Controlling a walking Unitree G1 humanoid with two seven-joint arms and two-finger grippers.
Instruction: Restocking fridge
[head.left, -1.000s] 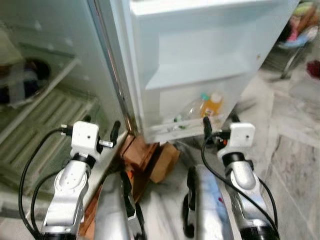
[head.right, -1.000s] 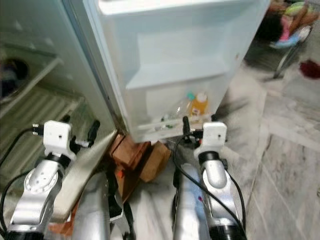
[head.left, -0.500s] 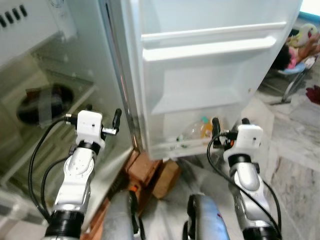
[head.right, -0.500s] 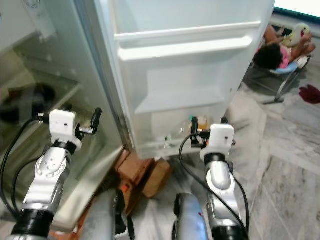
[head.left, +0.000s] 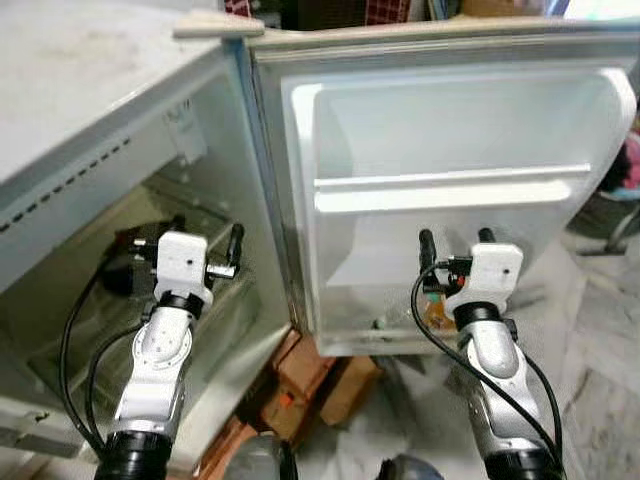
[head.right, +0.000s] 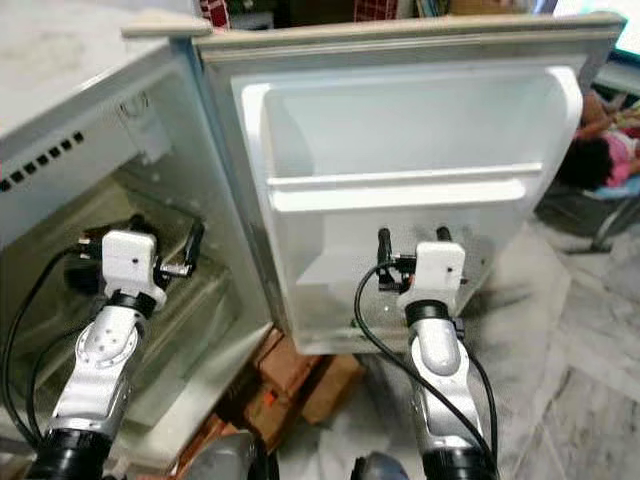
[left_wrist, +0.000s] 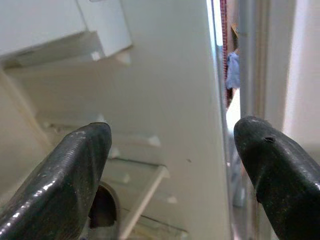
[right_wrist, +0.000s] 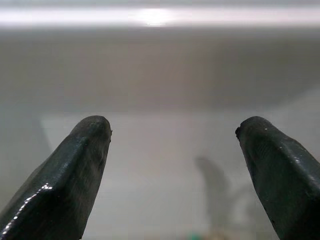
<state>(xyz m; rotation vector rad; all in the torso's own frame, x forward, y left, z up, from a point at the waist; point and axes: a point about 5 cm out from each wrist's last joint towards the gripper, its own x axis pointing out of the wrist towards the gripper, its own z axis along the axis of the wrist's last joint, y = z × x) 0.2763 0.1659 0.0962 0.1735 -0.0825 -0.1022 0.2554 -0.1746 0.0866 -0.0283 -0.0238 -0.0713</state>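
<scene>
The white fridge with its open door (head.left: 450, 130) is standing right ahead, its cabinet to the left. An orange bottle (head.left: 434, 312) is sitting low in the door's bottom rack, just beyond the right gripper (head.left: 455, 240), the nearer one, held wide and empty. The left gripper (head.left: 205, 235), equally wide, is facing the cabinet's shelves.

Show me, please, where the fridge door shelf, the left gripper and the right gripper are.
fridge door shelf (head.left: 450, 190), left eye view, on the front rail of the shelf.
left gripper (head.left: 207, 235), left eye view, midway between its fingertips.
right gripper (head.left: 457, 238), left eye view, midway between its fingertips.
</scene>
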